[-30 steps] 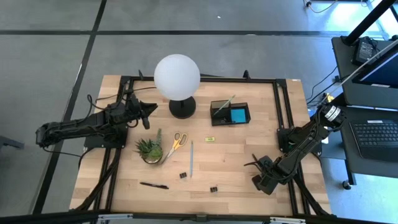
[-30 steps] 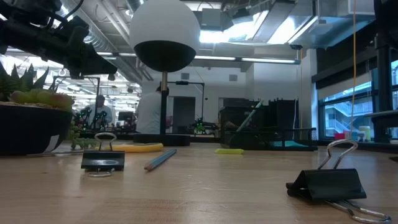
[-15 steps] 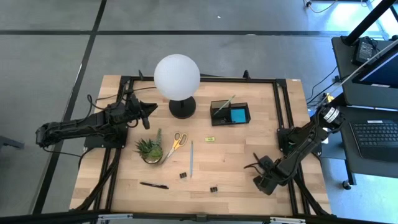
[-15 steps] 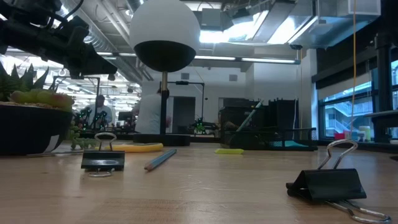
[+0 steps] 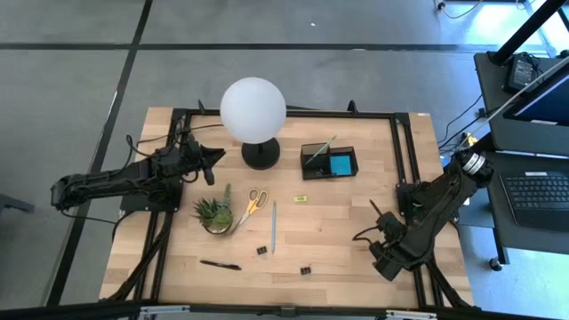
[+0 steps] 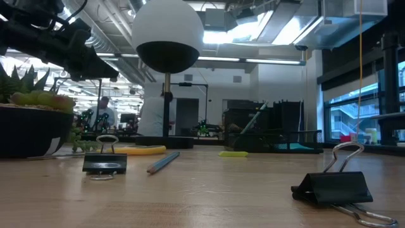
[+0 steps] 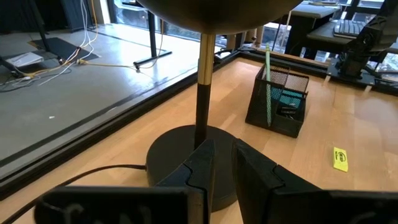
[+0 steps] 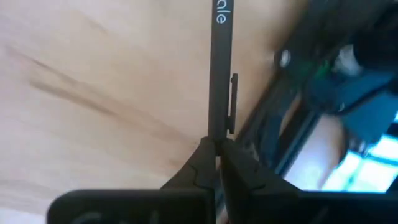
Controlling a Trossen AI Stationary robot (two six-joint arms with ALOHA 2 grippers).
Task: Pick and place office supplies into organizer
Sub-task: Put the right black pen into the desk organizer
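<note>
Clamping the black pen (image 8: pixel 219 74) tight in the right gripper (image 8: pixel 216 155), near the table's (image 5: pixel 347 240) right edge toward the front right corner, with the pen poking out ahead of the fingers. Looking slim, dark and smooth, showing a clip and pale lettering on the barrel; pinching it near one end, by the look of it, so most of the length is hanging free. Risking a swivel or slip in the grip during the carry, the long free end acting as a lever. Also risking the tip catching the organizer (image 5: pixel 328 178) wall or knocking the green pencil (image 5: pixel 320 149) leaning in it, the compartments being narrow and already holding a blue sticky-note pad (image 5: pixel 339 165). Sitting well apart from the pen, the organizer, near the back edge and right of centre, so needing a long reach. Risking a bounce-out if releasing from too high. Hovering by the lamp (image 5: pixel 253 108) base toward the back left, the left gripper (image 5: pixel 212 157), fingers narrow and holding nothing. Waiting on the table toward the front: scissors (image 5: pixel 252 204), pale pencil (image 5: pixel 274 227), second black pen (image 5: pixel 220 264), binder clips (image 5: pixel 261 251), yellow piece (image 5: pixel 300 198).
</note>
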